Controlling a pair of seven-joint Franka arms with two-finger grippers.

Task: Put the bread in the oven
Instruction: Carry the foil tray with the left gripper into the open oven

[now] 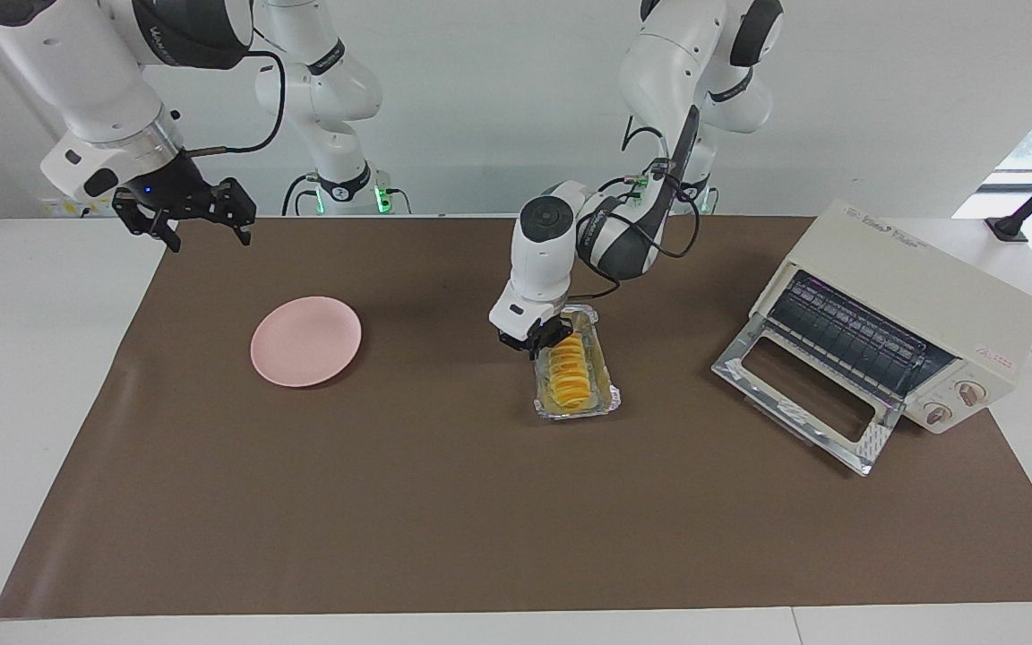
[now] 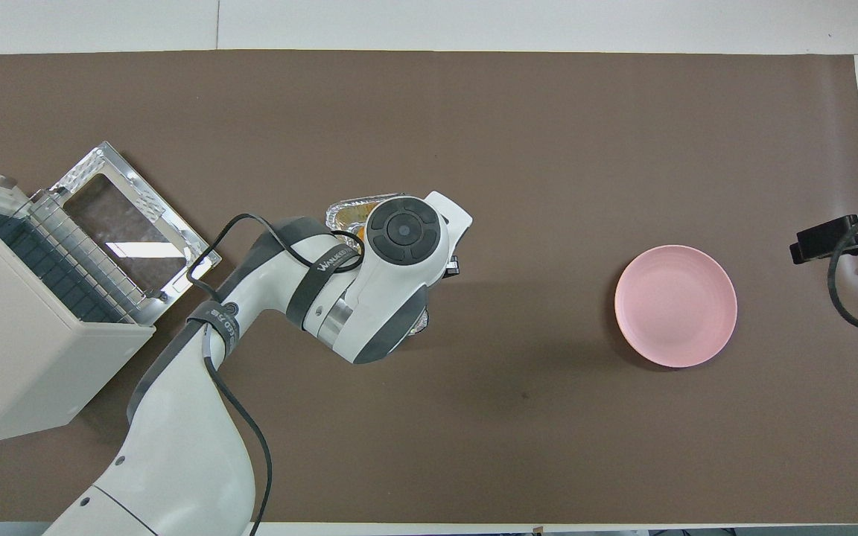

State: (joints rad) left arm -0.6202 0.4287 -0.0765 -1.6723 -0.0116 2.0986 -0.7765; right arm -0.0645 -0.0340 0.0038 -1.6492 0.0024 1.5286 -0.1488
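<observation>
The bread (image 1: 567,372), a ridged yellow-orange loaf, lies in a silver foil tray (image 1: 612,394) in the middle of the brown mat. My left gripper (image 1: 541,345) is down at the tray's end nearer the robots, shut on the rim there. In the overhead view the left arm covers most of the tray (image 2: 339,214), and only a sliver of bread (image 2: 358,214) shows. The cream-white oven (image 1: 915,291) (image 2: 19,335) stands at the left arm's end of the table, with its glass door (image 1: 803,394) dropped open. My right gripper (image 1: 204,235) (image 2: 816,242) hangs open and empty above the mat's edge at the right arm's end.
A round pink plate (image 1: 305,340) (image 2: 675,305) lies on the mat toward the right arm's end. The oven's wire rack (image 1: 847,336) shows inside the opening. The brown mat (image 1: 444,520) covers most of the white table.
</observation>
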